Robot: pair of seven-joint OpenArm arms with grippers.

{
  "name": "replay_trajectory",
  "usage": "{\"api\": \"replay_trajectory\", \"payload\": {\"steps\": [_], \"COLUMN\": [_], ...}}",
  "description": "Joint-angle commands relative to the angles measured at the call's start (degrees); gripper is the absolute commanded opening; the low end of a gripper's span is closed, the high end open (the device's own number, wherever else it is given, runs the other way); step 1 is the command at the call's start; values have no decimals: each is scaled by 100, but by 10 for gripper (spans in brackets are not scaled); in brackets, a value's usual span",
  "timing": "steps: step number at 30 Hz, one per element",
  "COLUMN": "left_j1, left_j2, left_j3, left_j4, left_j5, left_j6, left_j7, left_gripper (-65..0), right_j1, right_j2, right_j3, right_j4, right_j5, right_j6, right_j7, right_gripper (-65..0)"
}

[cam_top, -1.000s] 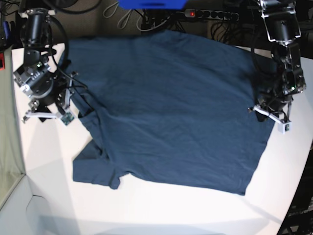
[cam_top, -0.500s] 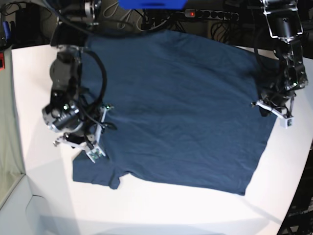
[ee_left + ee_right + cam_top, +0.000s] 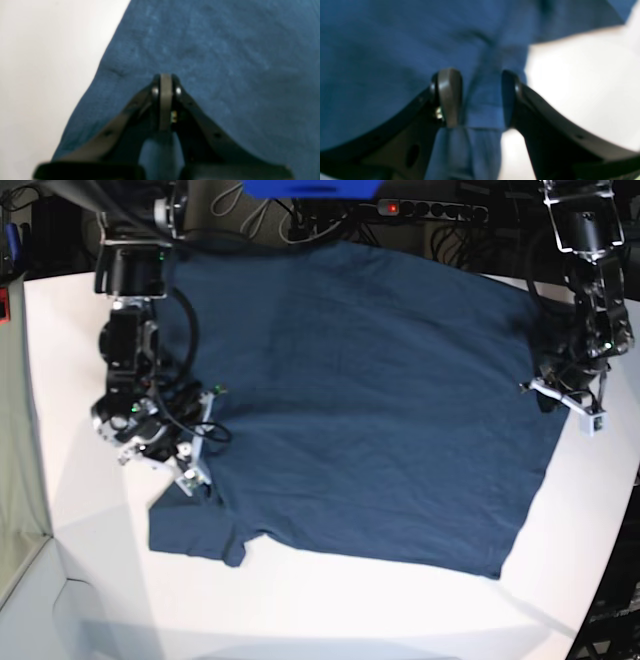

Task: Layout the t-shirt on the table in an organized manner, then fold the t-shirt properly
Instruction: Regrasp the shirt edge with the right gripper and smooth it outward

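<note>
The dark navy t-shirt (image 3: 360,400) lies spread mostly flat on the white table (image 3: 80,560), with one short sleeve (image 3: 195,530) sticking out at the lower left. My right gripper (image 3: 190,478) hovers where that sleeve joins the body. In the right wrist view it (image 3: 480,97) is open, its fingers either side of a raised ridge of cloth and a hem (image 3: 482,117). At the shirt's right edge my left gripper (image 3: 530,388) is low over the cloth. The left wrist view shows it (image 3: 165,82) shut, pads together with no cloth between them.
A power strip (image 3: 430,210) with a red light, loose cables and a blue object (image 3: 310,188) lie beyond the table's far edge. The table curves away at the lower right (image 3: 590,600). Bare white surface runs along the left and front of the shirt.
My right arm has swung from beside the table's left edge onto the shirt and settled over the sleeve seam. The left gripper has drifted slightly up and right along the shirt's edge.
</note>
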Motion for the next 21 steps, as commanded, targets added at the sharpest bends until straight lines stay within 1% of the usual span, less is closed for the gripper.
{"api": "replay_trajectory", "payload": {"steps": [1, 4, 5, 7, 9, 11, 12, 14, 16, 20, 21], "left_j1": [-53, -106, -115, -89, -27, 26, 26, 34, 43, 43, 43], "left_j2": [-88, -79, -71, -71, -71, -79, -88, -88, -97, -123, -167], "left_j3": [-24, -24, -24, 2, 29, 29, 29, 11, -7, -15, -15], "left_j4": [-108, -301, -328, -345, -354, -354, -354, -354, -354, -345, -345], "left_j5": [69, 69, 69, 69, 69, 69, 69, 69, 69, 69, 69], "left_j6": [34, 34, 34, 34, 34, 34, 34, 34, 34, 34, 34], "left_j7": [146, 137, 120, -91, -294, -373, -364, -364, -364, -364, -364], "left_gripper": [-646, -646, -646, -646, -646, -646, -646, -646, -646, -646, -646], "right_j1": [156, 156, 156, 156, 156, 156, 156, 112, 50, -143, -187], "right_j2": [107, 327, 415, 555, 661, 696, 670, 617, 468, 318, 257], "right_j3": [15, 15, 15, 15, 24, 77, 173, 323, 305, 305, 305], "right_j4": [98, 98, 98, 98, 98, 125, 151, 353, 582, 1136, 1303], "right_j5": [47, 47, 47, 47, 47, 47, 55, 64, 64, 64, 64], "right_j6": [-7, -12, -170, -698, -1304, -1788, -1876, -1884, -1884, -1884, -1832], "right_j7": [174, 367, 420, 561, 657, 692, 684, 649, 649, 640, 622], "right_gripper": [-402, -402, -402, -402, -402, -402, -402, -402, -401, -401, -401]}}
